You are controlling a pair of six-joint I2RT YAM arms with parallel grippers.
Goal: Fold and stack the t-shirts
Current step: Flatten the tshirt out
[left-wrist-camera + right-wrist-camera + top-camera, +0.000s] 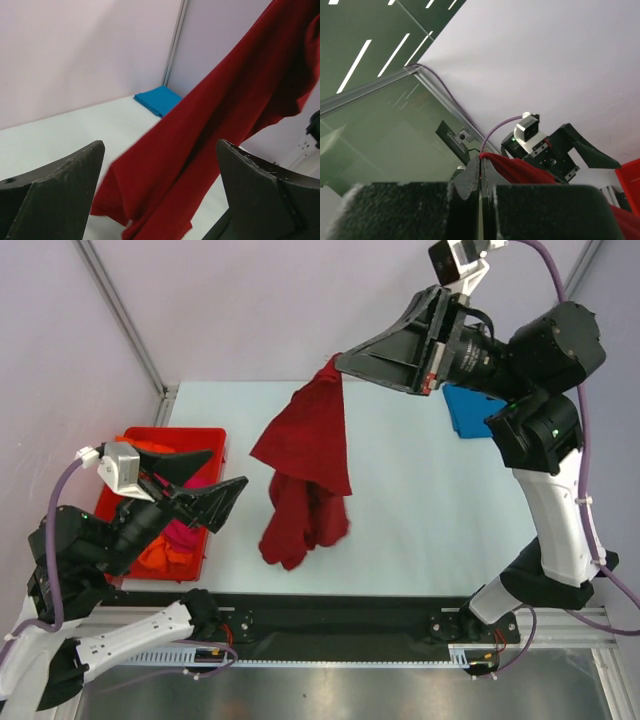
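**Dark red t-shirt** [305, 470]: soft matte cloth. It hangs from one pinched top corner, spreads into a rough triangle with diagonal folds, then gathers into a crumpled bunch at its lower end. The bunch hangs well above the surface [420, 520].

**Right hand** [338, 362]: located at the shirt's top corner, raised well above the surface. Its black wedge-shaped fingers are pressed together on the cloth. In the right wrist view a red fold emerges from the seam between the fingers.

**Left hand** [229, 467]: located left of the shirt, near it but apart from it. Its fingers are spread wide and hold nothing. In the left wrist view the hanging cloth fills the space beyond the two dark, rough-edged fingers [55, 195].

**Surroundings**
- Red bin [205, 435]: rigid plastic, rectangular, left of the shirt. The left arm covers much of it.
- Orange t-shirt [160, 558] and magenta-pink t-shirt [185, 535]: crumpled inside the bin.
- Bright blue t-shirt [468, 412]: right of the shirt, lying flat on the surface with straight edges. The right arm partly covers it.
- Surface: pale, smooth and matte.
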